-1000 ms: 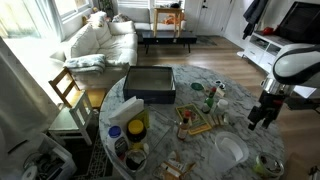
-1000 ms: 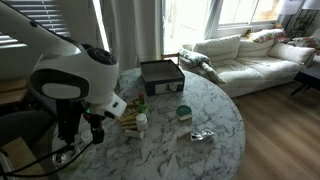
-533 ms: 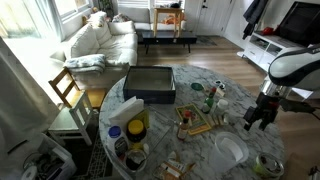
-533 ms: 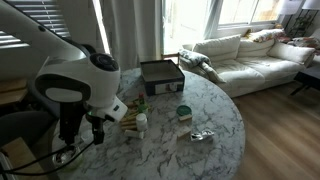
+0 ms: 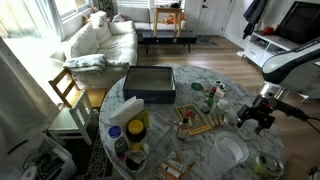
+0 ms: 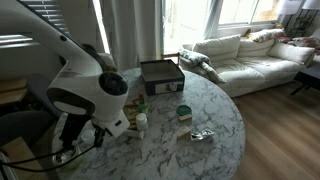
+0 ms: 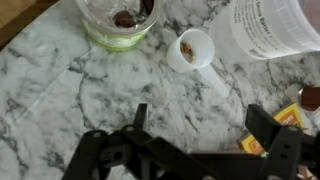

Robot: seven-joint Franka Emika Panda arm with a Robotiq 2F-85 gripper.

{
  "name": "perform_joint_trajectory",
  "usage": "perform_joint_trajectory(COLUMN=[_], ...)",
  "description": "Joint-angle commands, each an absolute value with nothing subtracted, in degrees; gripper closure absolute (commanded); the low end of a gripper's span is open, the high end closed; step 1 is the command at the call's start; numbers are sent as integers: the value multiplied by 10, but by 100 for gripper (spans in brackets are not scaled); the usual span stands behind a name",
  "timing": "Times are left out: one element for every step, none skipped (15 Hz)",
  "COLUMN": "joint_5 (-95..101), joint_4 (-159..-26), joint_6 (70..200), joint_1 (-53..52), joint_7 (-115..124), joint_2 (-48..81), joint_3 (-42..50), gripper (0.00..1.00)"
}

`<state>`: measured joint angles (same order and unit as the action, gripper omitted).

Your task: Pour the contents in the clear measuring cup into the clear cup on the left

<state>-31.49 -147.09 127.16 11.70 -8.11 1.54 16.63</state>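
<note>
In the wrist view a small clear measuring cup (image 7: 190,48) with brown contents stands on the marble table (image 7: 60,95). To its left stands a clear cup with a green band (image 7: 118,20), also holding brown pieces. My gripper (image 7: 205,125) hangs open and empty above bare marble, just short of the measuring cup. In an exterior view the gripper (image 5: 256,118) is over the table's right side, with the green-banded cup (image 5: 268,165) near the front edge. In the other exterior view the arm (image 6: 88,95) partly hides the gripper and the green-banded cup.
A large clear tub with printed text (image 7: 275,25) stands right of the measuring cup and also shows in an exterior view (image 5: 232,152). A yellow box (image 7: 290,118) lies by my right finger. A black box (image 5: 150,83), a green bottle (image 5: 210,97) and a yellow-lidded jar (image 5: 136,127) stand farther off.
My gripper has moved from the table's right edge inward over the marble and a little lower. It stays open and empty. The objects have not moved.
</note>
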Motion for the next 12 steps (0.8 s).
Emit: perform_joint_trajectory(joint_5=[-386,-406,-425,-442,-458,-474,-487,-500,-512,-518,-522,-521], joint_4=[-1452,-1451,-1449,-1447,-1445,-1441,-1437,-1435,-1433,-1430,-1426,-1423], joint_6=[1268,1267,1267,1267,1266,1261,1262,1259,1253,1246,1237,1230], joint_1=[133,136,138,141,144,148,151,154,157,160,162,164], joint_7=[-70,-75,-77,-82,-87,-95,-97,-97,-99,-98,-95,-93], joint_2=[62,71,78,83,90,100,111,118,125,132,138,145], joint_3=[156,155,154,153,152,152,152,152,152,152,152,152], gripper=[0,0,0,0,0,0,0,0,0,0,0,0])
